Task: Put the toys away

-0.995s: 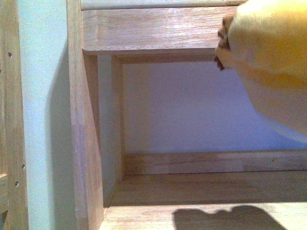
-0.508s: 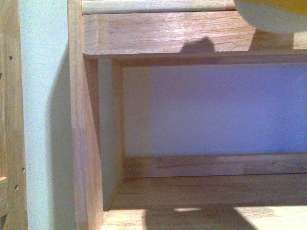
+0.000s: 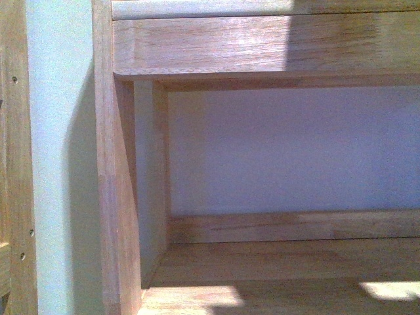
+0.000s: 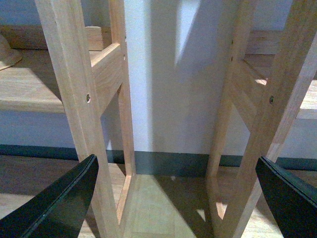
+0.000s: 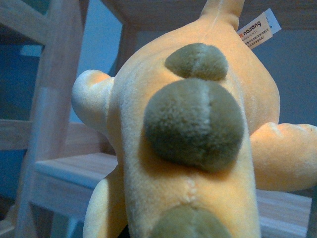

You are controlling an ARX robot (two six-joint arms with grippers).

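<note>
The plush toy [image 5: 193, 148] fills the right wrist view: soft orange-yellow, with olive-grey round patches down its back and a white label [image 5: 257, 29] near its far end. My right gripper is shut on it, and the toy hides its fingers. Behind the toy is a pale wooden shelf board [image 5: 69, 171]. The toy does not show in the front view. My left gripper [image 4: 176, 163] is open with nothing between its black fingers [image 4: 64, 203], low down and facing the gap between two wooden shelf frames.
The front view looks into a wooden shelf unit: an upright post [image 3: 115, 197], an upper board [image 3: 262, 46], a lower board [image 3: 282, 262], a white wall behind. The left wrist view shows slanted wooden legs [image 4: 74, 99], a dark skirting board [image 4: 168, 161] and wood floor [image 4: 153, 208].
The plush toy has risen out of the top right of the front view. A shadow still lies across the lower board, and the upper board's right part is now in shade.
</note>
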